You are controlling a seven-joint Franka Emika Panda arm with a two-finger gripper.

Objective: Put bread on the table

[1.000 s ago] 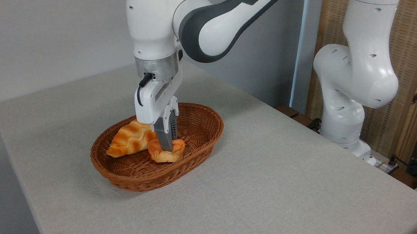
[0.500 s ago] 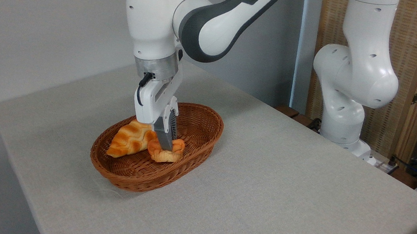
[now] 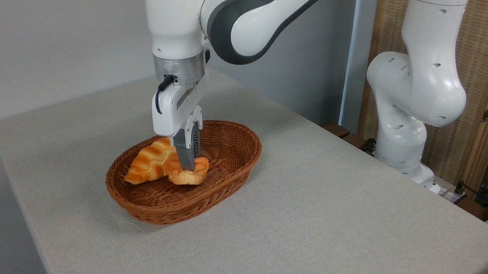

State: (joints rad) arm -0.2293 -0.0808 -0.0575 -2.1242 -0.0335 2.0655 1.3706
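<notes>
Far finger of the gripper [image 3: 187, 164] is hidden behind the near grey finger [image 3: 186, 153]; the bun's top is partly covered by it. Upper arm is cut off by the frame's top edge. No readable writing or labels; only a blue light on the wrist housing. Arm reaches down from upper right, wrist vertical, fingers pointing down into the wicker basket [image 3: 222, 171]. Fingers are pinched narrow on the bread [image 3: 185, 174], which sits inside the basket, touching the striped loaf [image 3: 147, 161]; whether it clears the basket floor cannot be told. The table [image 3: 330, 218] carries the basket.
</notes>
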